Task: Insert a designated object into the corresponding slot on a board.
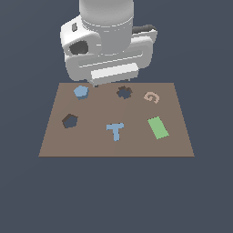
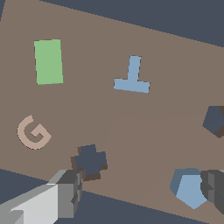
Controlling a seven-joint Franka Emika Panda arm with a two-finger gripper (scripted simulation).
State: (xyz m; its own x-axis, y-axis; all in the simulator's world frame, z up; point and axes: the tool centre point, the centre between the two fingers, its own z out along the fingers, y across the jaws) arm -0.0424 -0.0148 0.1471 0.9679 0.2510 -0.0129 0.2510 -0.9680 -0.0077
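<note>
board [image 1: 113, 145] fills the exterior view's middle, flat | arm hangs over its far edge, wrist pointing down | gripper [image 2: 140, 192] spread wide, holding nothing (one finger [image 2: 70, 192] near the jagged hole [image 2: 89, 162], the other beside the pentagon block [image 2: 189, 189]) | block upper left, slot [image 1: 69, 121] left-centre, empty | G-shaped piece [image 1: 151, 97] upper right, one of two letters

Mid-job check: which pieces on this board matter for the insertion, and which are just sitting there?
Job:
- light-blue pentagon block
- plain pentagonal slot
- brown board
- gripper, jaws apart, one finger beside the block

Lying about:
- light-blue T-shaped piece
- green rectangle
- tan G-shaped piece
- jagged gear-like hole
</note>
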